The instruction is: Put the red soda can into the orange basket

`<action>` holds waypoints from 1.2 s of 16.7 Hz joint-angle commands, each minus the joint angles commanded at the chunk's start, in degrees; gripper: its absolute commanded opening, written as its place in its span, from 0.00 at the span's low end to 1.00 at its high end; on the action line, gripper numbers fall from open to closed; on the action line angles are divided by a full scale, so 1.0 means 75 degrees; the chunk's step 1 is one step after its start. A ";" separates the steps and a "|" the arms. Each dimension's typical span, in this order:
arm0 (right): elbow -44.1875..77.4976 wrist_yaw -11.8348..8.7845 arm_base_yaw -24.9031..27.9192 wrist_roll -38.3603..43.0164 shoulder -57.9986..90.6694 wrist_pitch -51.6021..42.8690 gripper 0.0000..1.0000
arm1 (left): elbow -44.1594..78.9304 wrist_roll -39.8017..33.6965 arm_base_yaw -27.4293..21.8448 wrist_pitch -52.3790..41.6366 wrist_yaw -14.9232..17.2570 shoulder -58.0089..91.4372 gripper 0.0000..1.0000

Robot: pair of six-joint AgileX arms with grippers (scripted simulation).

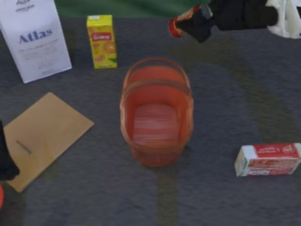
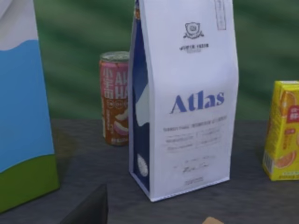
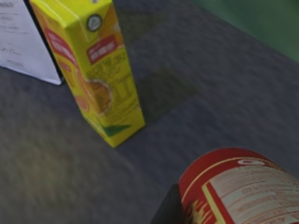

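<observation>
The red soda can point(image 1: 178, 24) hangs tilted in the air above the table's far edge, right of and beyond the orange basket point(image 1: 156, 84). My right gripper point(image 1: 194, 21) is shut on it. The right wrist view shows the can point(image 3: 236, 189) close up, red with a cream label, and one dark finger point(image 3: 169, 210) pressed against its side. The oval basket stands in the middle of the table with nothing inside and its two handles arched over it. My left gripper point(image 1: 5, 162) is parked at the table's left edge, open, one finger point(image 2: 91, 210) showing.
A white Atlas bag point(image 1: 35, 40) and a yellow juice box point(image 1: 102, 41) stand at the far left. A tan flat card point(image 1: 44, 136) lies at the left. A red-and-white carton point(image 1: 268, 159) lies at the right. Another pinkish can point(image 2: 113, 98) stands behind the bag.
</observation>
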 joint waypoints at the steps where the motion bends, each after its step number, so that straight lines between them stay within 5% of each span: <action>1: -0.0356 -0.0418 0.0068 0.0238 -0.0219 0.0792 0.00 | 0.0000 0.0000 0.0000 0.0000 0.0000 0.0000 1.00; 6: -0.2019 -0.2280 0.0382 0.1312 -0.1168 0.4234 0.00 | 0.0000 0.0000 0.0000 0.0000 0.0000 0.0000 1.00; 10: -0.2963 -0.3237 0.0555 0.1880 -0.1640 0.5880 0.00 | 0.0000 0.0000 0.0000 0.0000 0.0000 0.0000 1.00; 13: -0.3223 -0.3481 0.0600 0.2028 -0.1760 0.6266 0.00 | 0.0000 0.0000 0.0000 0.0000 0.0000 0.0000 1.00; 20: -0.3291 -0.3474 0.0563 0.2024 -0.1466 0.6564 0.00 | 0.0000 0.0000 0.0000 0.0000 0.0000 0.0000 1.00</action>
